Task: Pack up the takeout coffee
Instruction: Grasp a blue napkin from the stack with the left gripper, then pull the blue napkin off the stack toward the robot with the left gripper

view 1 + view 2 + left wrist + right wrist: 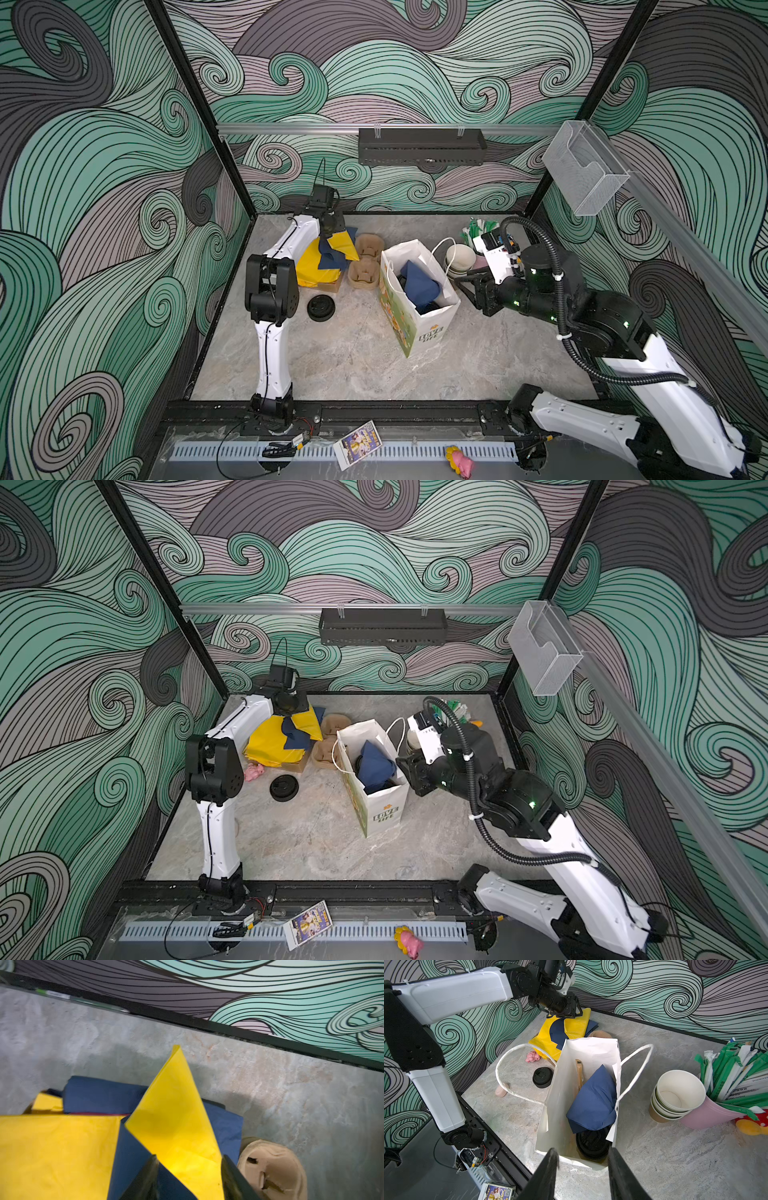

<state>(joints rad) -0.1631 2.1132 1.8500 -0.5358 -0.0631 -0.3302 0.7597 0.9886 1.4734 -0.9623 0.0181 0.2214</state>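
Fingers (148, 1178) of the left gripper (189, 1157) stand apart at the upper left of the table (357, 353) in both top views, a raised yellow sheet (176, 1115) between them. The right gripper (582, 1149) is spread too, pinching nothing, just right of the white bag (432, 328) at the centre. I see the stacked cups (459, 257) right of the bag toward the back, one lid (321, 308) on the table left of it, and another lid (591, 1144) inside the bag under a blue napkin (593, 1101).

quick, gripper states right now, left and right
left gripper: open, yellow napkin between its parted fingers
right gripper: open, holding nothing, by the white paper bag
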